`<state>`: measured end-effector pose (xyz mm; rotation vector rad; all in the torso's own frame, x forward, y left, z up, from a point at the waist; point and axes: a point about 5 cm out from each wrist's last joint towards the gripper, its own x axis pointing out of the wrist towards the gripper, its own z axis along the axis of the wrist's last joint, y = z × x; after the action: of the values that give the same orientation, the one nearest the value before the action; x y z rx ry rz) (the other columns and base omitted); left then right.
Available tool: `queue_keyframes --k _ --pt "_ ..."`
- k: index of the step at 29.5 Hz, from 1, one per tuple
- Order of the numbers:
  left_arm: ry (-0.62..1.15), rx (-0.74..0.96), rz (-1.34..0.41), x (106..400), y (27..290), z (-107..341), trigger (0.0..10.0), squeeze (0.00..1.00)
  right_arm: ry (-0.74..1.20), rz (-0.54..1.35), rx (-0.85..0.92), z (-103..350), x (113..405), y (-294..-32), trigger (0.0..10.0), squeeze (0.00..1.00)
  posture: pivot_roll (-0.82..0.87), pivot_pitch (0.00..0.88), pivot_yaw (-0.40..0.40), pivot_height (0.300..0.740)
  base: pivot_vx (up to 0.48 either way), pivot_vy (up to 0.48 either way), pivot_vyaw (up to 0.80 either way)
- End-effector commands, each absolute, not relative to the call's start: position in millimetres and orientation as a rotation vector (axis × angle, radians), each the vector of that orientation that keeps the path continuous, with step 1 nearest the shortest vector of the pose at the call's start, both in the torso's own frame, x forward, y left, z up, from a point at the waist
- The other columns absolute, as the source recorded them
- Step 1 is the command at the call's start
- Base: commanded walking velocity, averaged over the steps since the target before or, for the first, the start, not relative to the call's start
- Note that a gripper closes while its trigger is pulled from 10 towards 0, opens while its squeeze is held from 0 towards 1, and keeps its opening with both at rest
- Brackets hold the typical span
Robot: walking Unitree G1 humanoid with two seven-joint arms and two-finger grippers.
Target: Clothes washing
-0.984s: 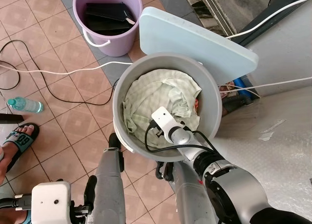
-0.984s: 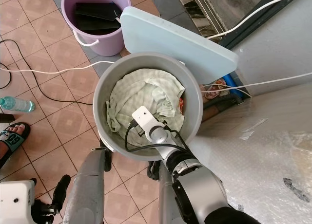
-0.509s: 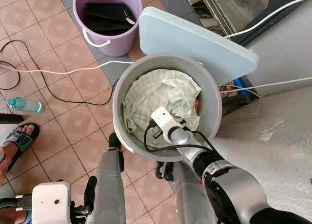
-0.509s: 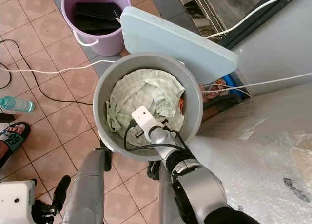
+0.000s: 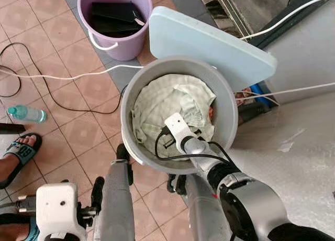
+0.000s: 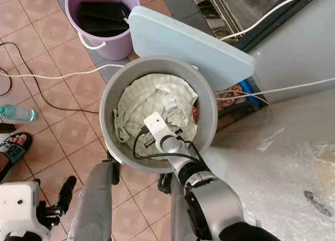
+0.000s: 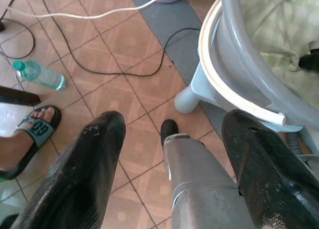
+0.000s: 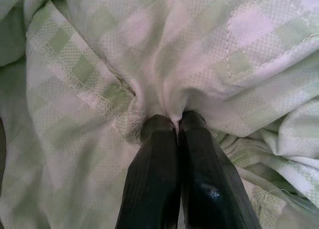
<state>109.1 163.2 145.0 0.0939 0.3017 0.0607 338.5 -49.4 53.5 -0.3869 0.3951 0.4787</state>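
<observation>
A pale green checked cloth (image 5: 162, 102) fills the grey washer tub (image 5: 131, 89), and a light blue board (image 5: 209, 42) stands behind it. My right arm reaches down into the tub, its white wrist block (image 5: 175, 127) just above the cloth. In the right wrist view my right gripper (image 8: 174, 122) is shut on a pinched fold of the checked cloth (image 8: 99, 64). My left gripper (image 7: 172, 122) hangs open beside the tub, over the tiled floor, holding nothing.
A purple bucket (image 5: 112, 21) with dark items stands behind the tub. Cables (image 5: 68, 78) cross the tiles on the left. A water bottle (image 5: 26, 113) lies there, near a person's sandalled foot (image 5: 18, 152). A surface wrapped in clear plastic lies on the right.
The right wrist has shifted slightly over the cloth while staying in the tub. The left arm has moved a little at the bottom edge. The cloth lies much as before.
</observation>
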Motion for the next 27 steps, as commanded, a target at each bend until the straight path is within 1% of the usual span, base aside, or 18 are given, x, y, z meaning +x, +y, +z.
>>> queue_keyframes --k 1,2,4,5,6,8,9,10,17,18,19,20,21,22,25,27 --pt "0.295 0.112 0.034 112.0 162.5 142.0 10.0 0.0 0.405 0.494 -0.34 48.5 334.2 -49.0 0.0 0.0 0.37 0.541 -0.149 0.74 0.0 0.0 0.0" --pt "0.295 0.112 0.034 112.0 162.5 142.0 10.0 0.0 0.405 0.494 -0.34 48.5 334.2 -49.0 0.0 0.0 0.37 0.541 -0.149 0.74 0.0 0.0 0.0" --pt "0.237 0.119 0.001 133.3 160.3 140.0 10.0 0.0 0.327 0.498 -0.288 66.4 345.9 -50.8 0.0 0.0 0.32 0.482 -0.158 0.74 0.0 0.0 0.0" --pt "0.217 0.122 -0.007 139.9 159.8 139.9 10.0 0.0 0.294 0.497 -0.268 73.0 349.9 -52.8 0.0 0.0 0.31 0.472 -0.159 0.74 0.0 0.0 0.0" --pt "0.166 0.144 -0.025 156.2 159.5 140.1 10.0 0.0 0.216 0.494 -0.23 87.5 358.1 -59.7 0.0 0.0 0.27 0.431 -0.162 0.74 0.0 0.0 0.0" --pt "0.149 0.153 -0.03 160.8 159.4 140.8 10.0 0.0 0.192 0.493 -0.221 91.6 360.2 -62.3 0.0 0.0 0.27 0.431 -0.162 0.74 0.0 0.0 0.0" --pt "0.113 0.182 -0.04 171.4 160.4 141.5 10.0 0.0 0.155 0.486 -0.198 98.7 364.1 -69.0 0.0 0.0 0.23 0.388 -0.158 0.74 0.0 0.0 0.0" --pt "0.076 0.219 -0.047 181.8 162.7 142.0 10.0 0.0 0.125 0.48 -0.181 104.5 367.1 -75.7 0.0 0.0 0.21 0.371 -0.155 0.74 0.0 0.0 0.0" --pt "0.076 0.219 -0.047 181.8 162.7 142.0 10.0 0.0 0.125 0.48 -0.181 104.5 367.1 -75.7 0.0 0.0 0.21 0.371 -0.155 0.74 0.0 0.0 0.0" --pt "0.053 0.245 -0.05 188.6 164.4 142.5 10.0 0.0 0.107 0.476 -0.172 108.2 368.9 -80.1 0.0 0.0 0.21 0.371 -0.155 0.74 0.0 0.0 0.0" --pt "0.03 0.338 0.068 221.6 195.4 132.6 10.0 0.0 -0.016 0.429 -0.148 126.5 372.9 -100.0 0.0 0.0 0.06 0.221 -0.111 0.74 0.0 0.0 0.0" --pt "0.011 0.388 0.178 243.5 223.6 130.5 10.0 0.0 -0.123 0.394 -0.128 142.7 372.0 -115.9 0.0 0.0 0.05 0.214 -0.107 0.74 0.0 0.0 0.0" --pt "-0.005 0.403 0.254 259.1 243.8 131.8 10.0 0.0 -0.228 0.36 -0.123 160.4 368.8 -128.6 0.0 0.0 0.04 0.188 -0.092 0.74 0.0 0.0 0.0" --pt "-0.015 0.403 0.293 269.3 254.4 133.2 10.0 0.0 -0.303 0.34 -0.118 174.1 365.8 -135.7 0.0 0.0 0.03 0.167 -0.077 0.74 0.0 0.0 0.0" --pt "-0.037 0.376 0.261 278.7 247.9 135.3 10.0 0.0 -0.425 0.311 -0.124 200.2 358.2 -143.8 0.0 0.0 0.02 0.141 -0.063 0.74 0.0 0.0 0.0" --pt "-0.05 0.371 0.24 282.0 243.0 135.5 10.0 0.0 -0.453 0.306 -0.127 206.5 355.2 -147.0 0.0 0.0 0.02 0.126 -0.053 0.74 0.0 0.0 0.0"
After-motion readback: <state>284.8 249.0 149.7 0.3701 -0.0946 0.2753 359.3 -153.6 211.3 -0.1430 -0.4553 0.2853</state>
